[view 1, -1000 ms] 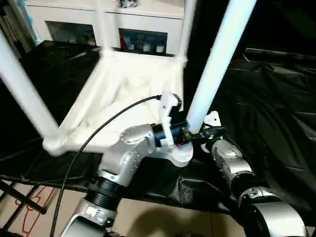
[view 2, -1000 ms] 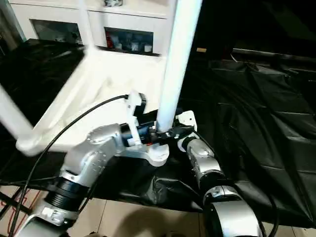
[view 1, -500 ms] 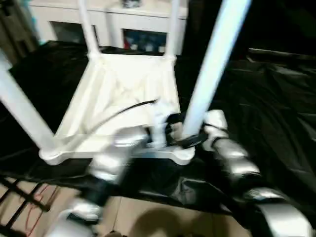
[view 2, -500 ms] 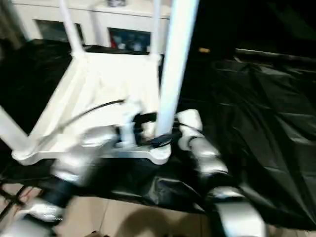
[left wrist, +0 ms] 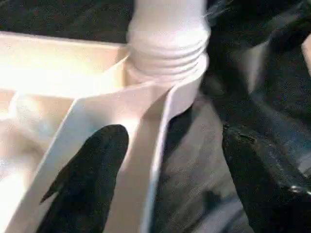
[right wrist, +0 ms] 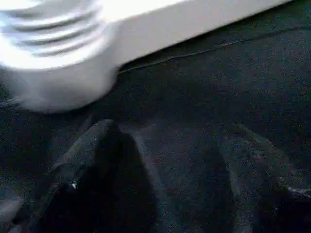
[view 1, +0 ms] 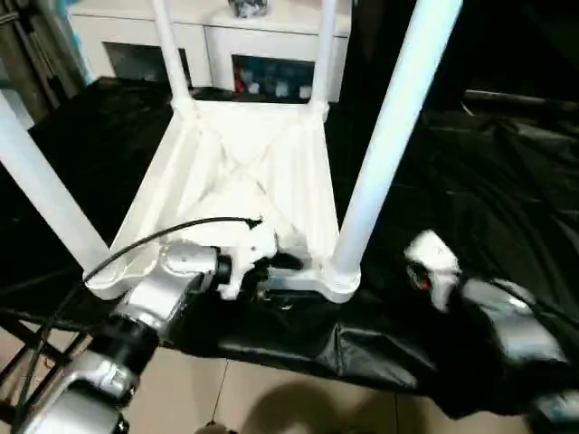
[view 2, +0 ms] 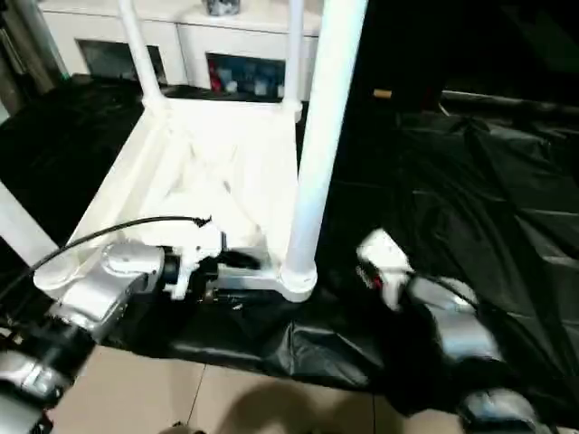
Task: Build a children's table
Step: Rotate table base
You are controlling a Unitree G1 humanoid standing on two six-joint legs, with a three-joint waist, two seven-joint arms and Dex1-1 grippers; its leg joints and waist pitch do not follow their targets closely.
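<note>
Table (view 1: 244, 172) rim between left tool (left wrist: 160, 194) fingers.

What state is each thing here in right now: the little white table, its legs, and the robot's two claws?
Children's table: upside down on the black cloth, ribbed underside up.
Legs: four, upright in the corner sockets.
Near right leg: seated in its threaded socket.
Left gripper: open, straddling the table's rim by that socket.
Right gripper: open, holding nothing, above the cloth beside the corner.
Cabinet: behind, glass fronts closed.
</note>
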